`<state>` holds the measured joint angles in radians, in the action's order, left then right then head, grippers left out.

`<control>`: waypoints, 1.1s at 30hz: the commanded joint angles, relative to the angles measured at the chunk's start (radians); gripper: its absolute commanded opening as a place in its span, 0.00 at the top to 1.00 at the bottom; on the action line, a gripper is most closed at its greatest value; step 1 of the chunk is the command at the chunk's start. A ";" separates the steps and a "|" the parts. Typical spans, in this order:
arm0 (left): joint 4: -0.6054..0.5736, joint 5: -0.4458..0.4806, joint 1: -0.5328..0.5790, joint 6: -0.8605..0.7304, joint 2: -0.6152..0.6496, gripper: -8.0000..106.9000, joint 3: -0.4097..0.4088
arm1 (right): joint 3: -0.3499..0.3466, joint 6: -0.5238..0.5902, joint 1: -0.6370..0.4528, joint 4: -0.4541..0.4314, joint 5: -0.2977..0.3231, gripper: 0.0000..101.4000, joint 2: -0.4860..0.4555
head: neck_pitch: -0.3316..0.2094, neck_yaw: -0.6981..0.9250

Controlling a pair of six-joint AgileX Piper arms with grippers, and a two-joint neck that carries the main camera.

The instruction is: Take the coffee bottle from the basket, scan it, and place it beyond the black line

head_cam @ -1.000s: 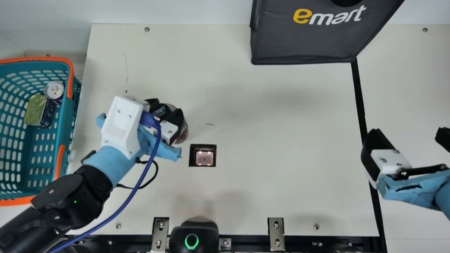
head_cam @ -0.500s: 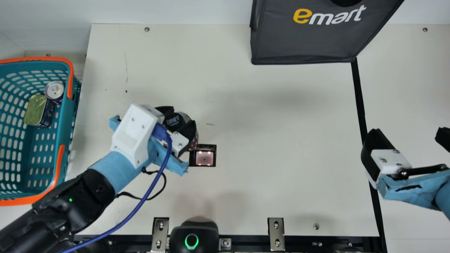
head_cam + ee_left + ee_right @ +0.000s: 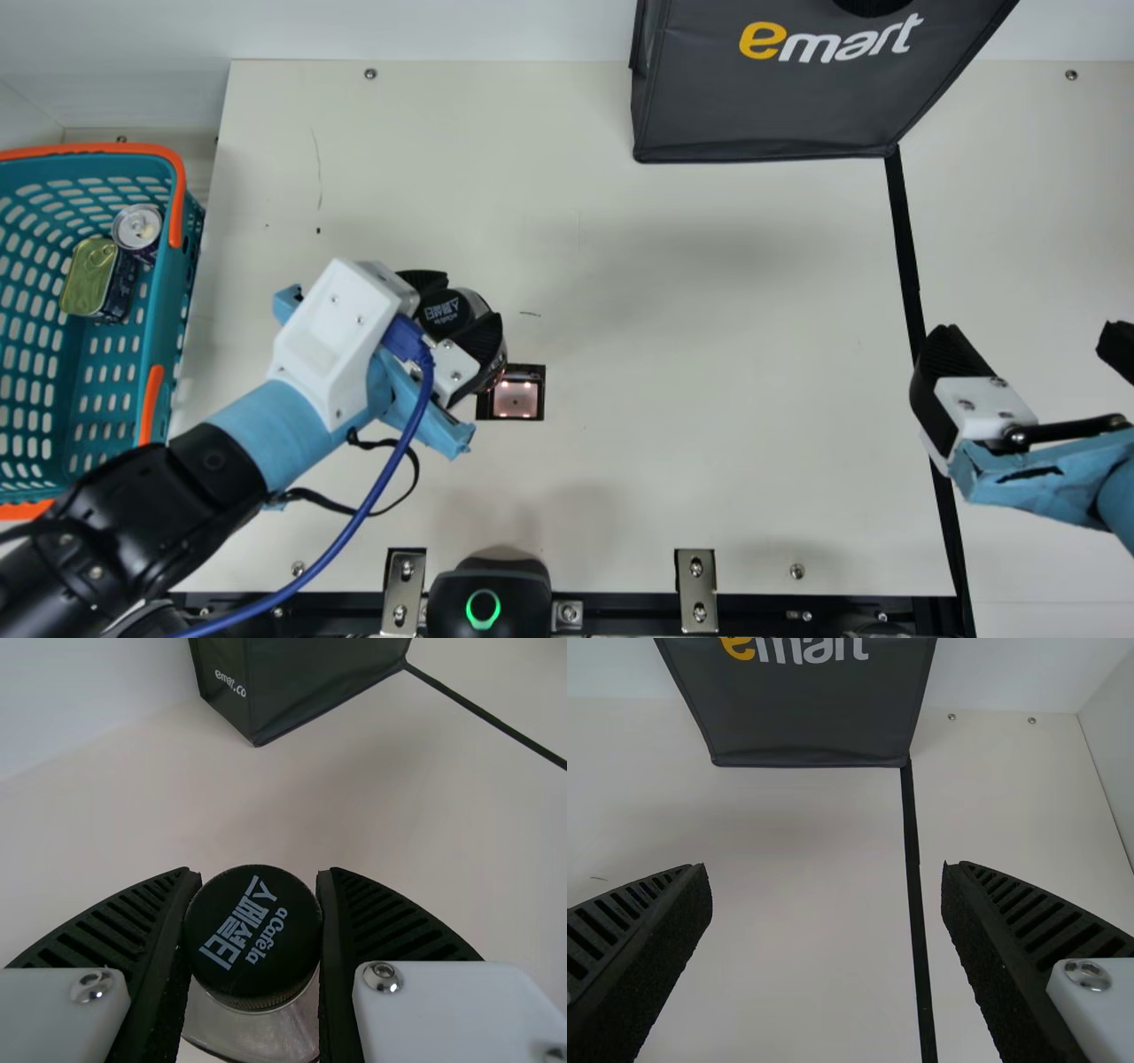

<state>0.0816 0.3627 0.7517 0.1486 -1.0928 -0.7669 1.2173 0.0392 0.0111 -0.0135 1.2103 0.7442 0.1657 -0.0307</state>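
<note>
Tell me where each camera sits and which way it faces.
Main view: on the neck, facing down at the table and basket; left gripper and right gripper show.
Left wrist view: on that wrist, facing past its fingers and the gripped bottle.
Right wrist view: on that wrist, facing between its spread fingers.
Shared by both wrist views: bag, black line.

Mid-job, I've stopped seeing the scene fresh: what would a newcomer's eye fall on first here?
Probably the bag, big and dark, at the far side of the main view. Next, the teal basket with its orange handles, at that view's left. Then the left pincer, closed on the black-capped bottle close by the glowing square.
</note>
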 commanded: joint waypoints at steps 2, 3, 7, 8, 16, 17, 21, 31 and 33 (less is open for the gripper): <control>-0.169 0.023 -0.025 -0.198 0.001 0.84 -0.027 | 0.000 0.000 0.000 0.000 0.000 0.10 0.000 | -0.027 0.003; -0.204 0.030 -0.033 -0.236 0.001 0.84 -0.035 | 0.000 0.000 0.000 0.000 0.000 0.10 0.000 | -0.027 0.003; -0.340 0.057 -0.065 -0.383 0.000 0.84 -0.060 | 0.000 0.000 0.000 0.000 0.000 0.10 0.000 | -0.027 0.003; -0.378 0.065 -0.072 -0.422 0.000 0.84 -0.065 | 0.000 0.000 0.000 0.000 0.000 0.10 0.000 | -0.027 0.003; -0.657 0.154 -0.159 -0.721 -0.010 0.84 -0.101 | 0.000 0.000 0.000 0.000 0.000 0.10 0.000 | -0.027 0.003; -0.686 0.167 -0.171 -0.753 -0.012 0.84 -0.104 | 0.000 0.000 0.000 0.000 0.000 0.10 0.000 | -0.027 0.003; -0.809 0.232 -0.237 -0.900 -0.025 0.84 -0.114 | 0.000 0.000 0.000 0.000 0.000 0.10 0.000 | -0.027 0.003; -0.996 0.388 -0.398 -1.198 -0.075 0.84 -0.109 | 0.000 0.000 0.000 0.000 -0.001 0.10 0.000 | -0.027 0.003; -1.012 0.405 -0.419 -1.237 -0.082 0.84 -0.105 | 0.000 0.000 0.000 0.000 -0.001 0.10 0.000 | -0.027 0.003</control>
<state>-0.9142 0.7544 0.3471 -1.0199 -1.1717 -0.8738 1.2173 0.0392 0.0111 -0.0135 1.2093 0.7442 0.1657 -0.0291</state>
